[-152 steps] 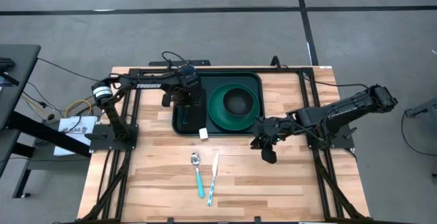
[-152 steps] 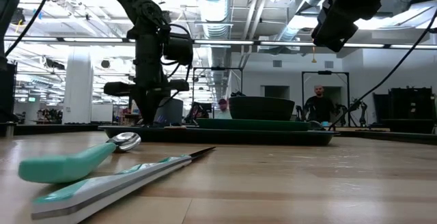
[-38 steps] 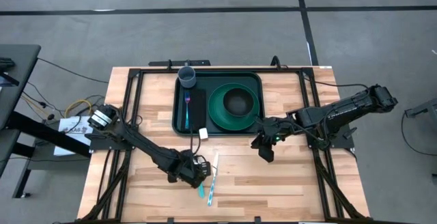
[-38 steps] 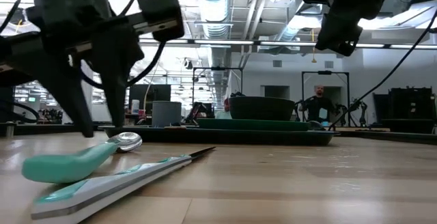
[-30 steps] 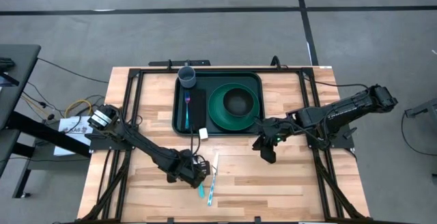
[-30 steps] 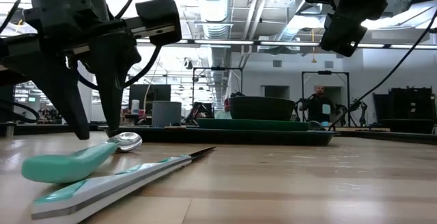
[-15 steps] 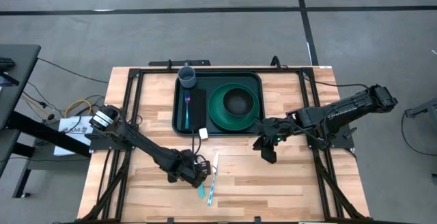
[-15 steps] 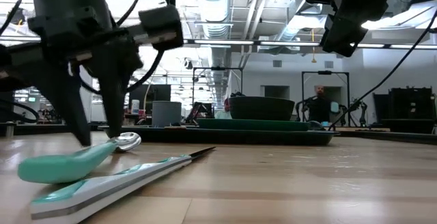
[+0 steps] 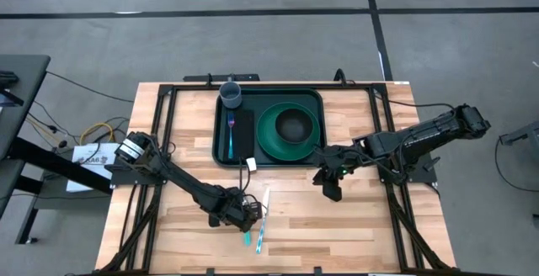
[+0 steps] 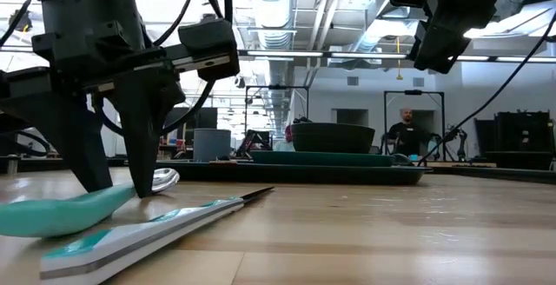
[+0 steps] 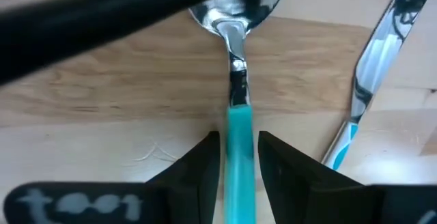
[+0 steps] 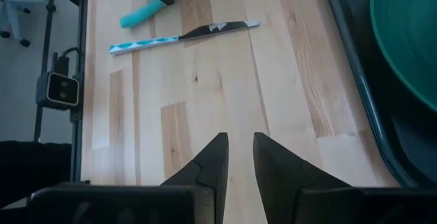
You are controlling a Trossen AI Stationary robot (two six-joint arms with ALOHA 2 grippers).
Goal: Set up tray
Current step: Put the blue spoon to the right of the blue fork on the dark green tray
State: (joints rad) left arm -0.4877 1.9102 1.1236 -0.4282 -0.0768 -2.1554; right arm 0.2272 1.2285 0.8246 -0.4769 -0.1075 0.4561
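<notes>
The dark green tray point(image 9: 221, 154) sits at the table's far middle, holding a green plate point(image 9: 268, 133) with a dark bowl, a grey cup point(image 9: 230, 95) and a black napkin point(image 9: 244, 137) with a teal utensil beside it. A teal-handled spoon point(image 11: 237, 135) and a teal-handled knife point(image 11: 372, 74) lie flat on the wood near the table's near edge. My left gripper point(image 9: 245, 219) is down on the spoon point(image 10: 52, 214) and part open around it. My right gripper point(image 9: 331, 188) hovers by the tray's near right corner, open by a narrow gap point(image 12: 240, 149) and holding nothing. My left gripper straddles the spoon's teal handle point(image 11: 239, 125) just behind the metal neck, one finger on each side. The fingers point(image 10: 139, 176) come from above, pointing down, and lie across the handle. The spoon lies on the table, its bowl point(image 10: 165, 179) pointing toward the tray.
The knife point(image 9: 262, 225) lies just right of the spoon, roughly parallel to it. A small white block point(image 9: 251, 165) rests at the tray's near rim. Bare wood stretches between the knife and my right gripper. People stand in the room beyond the table point(image 10: 402, 129).
My left gripper has come down and a long way toward the near edge until its fingertips reach the table around the spoon handle. The handle's free end has shifted a little to the left, while the bowl has stayed put.
</notes>
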